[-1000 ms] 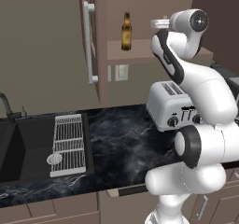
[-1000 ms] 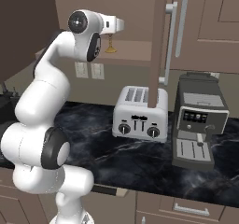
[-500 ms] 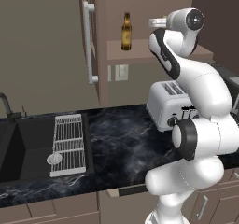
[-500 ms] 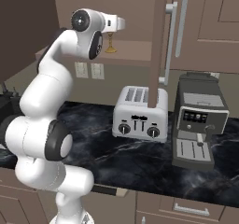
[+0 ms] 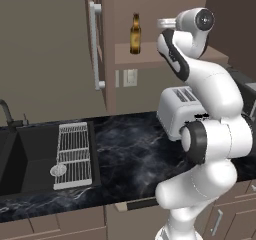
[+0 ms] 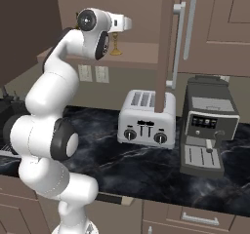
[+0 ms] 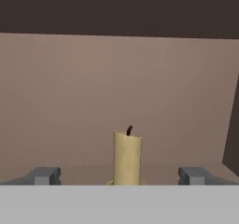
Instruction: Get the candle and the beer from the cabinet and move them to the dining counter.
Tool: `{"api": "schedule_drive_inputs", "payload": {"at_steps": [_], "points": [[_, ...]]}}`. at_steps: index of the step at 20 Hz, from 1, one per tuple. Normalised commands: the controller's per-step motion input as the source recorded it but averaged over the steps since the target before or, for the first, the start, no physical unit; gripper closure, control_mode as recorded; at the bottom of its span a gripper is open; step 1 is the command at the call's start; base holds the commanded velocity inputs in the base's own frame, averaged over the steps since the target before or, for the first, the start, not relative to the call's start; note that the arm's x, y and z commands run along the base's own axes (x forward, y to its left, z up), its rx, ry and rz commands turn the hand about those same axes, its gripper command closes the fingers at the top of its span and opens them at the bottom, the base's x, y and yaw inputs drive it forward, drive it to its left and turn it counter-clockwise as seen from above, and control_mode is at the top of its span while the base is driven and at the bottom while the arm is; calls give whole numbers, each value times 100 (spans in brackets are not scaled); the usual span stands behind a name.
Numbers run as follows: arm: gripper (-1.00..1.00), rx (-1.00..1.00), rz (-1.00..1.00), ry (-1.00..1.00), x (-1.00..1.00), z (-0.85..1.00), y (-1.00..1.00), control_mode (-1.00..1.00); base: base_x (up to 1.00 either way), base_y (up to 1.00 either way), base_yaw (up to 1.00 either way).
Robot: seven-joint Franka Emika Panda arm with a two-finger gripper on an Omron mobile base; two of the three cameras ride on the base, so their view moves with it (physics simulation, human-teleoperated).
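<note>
A: Start big. Where's the cabinet (image 5: pixel 150 59)?
B: Upper middle of the left base view, doors swung open. The toaster (image 6: pixel 146 117) sits mid-frame in the right base view, on the dark worktop.
A: And the gripper (image 7: pixel 120 175)?
B: Bottom of the hand view, its 2 fingertips (image 7: pixel 44 175) spread wide, holding nothing.
A: The beer (image 5: pixel 135 34)?
B: Upright on the shelf, top centre.
A: The candle (image 7: pixel 127 157)?
B: Low centre, between the tips, touching neither

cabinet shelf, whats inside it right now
On the open cabinet shelf stand the beer and the candle, both upright. The open end effector faces the candle. The arm covers the candle's top in the right base view.
</note>
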Motion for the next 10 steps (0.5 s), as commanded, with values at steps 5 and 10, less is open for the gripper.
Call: {"api": "schedule_drive_inputs", "payload": {"at_steps": [5, 10], "points": [[-100, 1, 0, 0, 20, 0, -4, -100, 0, 0, 0], [-100, 1, 0, 0, 12, 0, -10, -100, 0, 0, 0]]}}
